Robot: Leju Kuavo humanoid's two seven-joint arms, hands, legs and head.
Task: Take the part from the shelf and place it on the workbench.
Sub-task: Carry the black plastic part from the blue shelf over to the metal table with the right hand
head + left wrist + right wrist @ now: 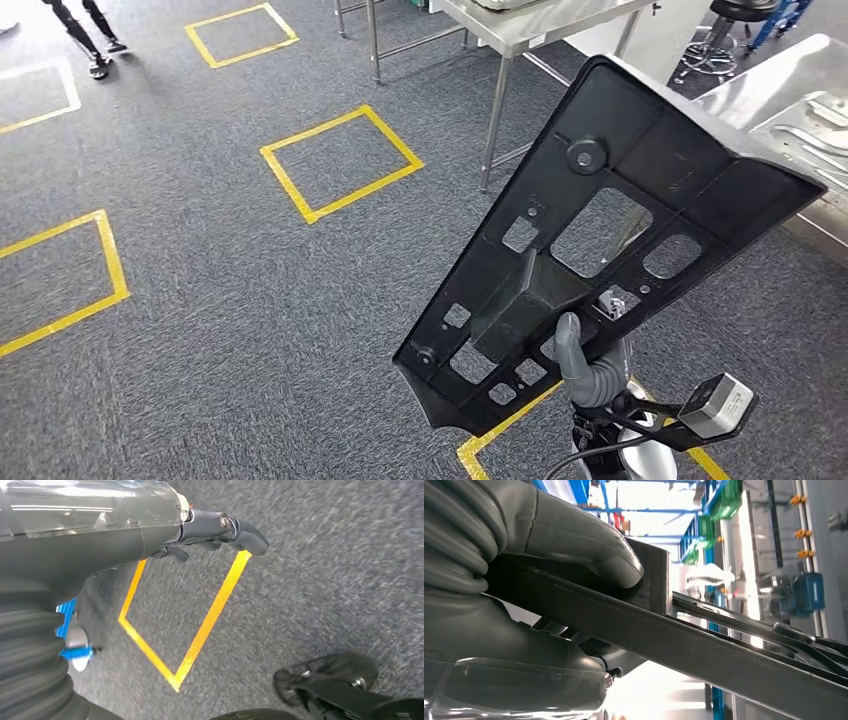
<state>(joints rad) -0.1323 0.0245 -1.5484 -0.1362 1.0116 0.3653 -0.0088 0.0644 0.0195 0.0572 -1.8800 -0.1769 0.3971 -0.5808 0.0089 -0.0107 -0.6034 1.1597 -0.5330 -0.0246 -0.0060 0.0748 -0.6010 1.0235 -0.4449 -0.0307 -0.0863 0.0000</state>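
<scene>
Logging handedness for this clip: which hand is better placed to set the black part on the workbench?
Right. The right hand already grips the black plastic panel, thumb pressed on its rib, and the steel workbench lies ahead on that side. The left hand hangs over the carpet, holding nothing.

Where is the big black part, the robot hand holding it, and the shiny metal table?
black part [640,150]: head view, on its upper flat panel.
right hand [585,365]: head view, on the grey thumb pressing the part.
metal table [520,28]: head view, on a bare patch of its top.
</scene>
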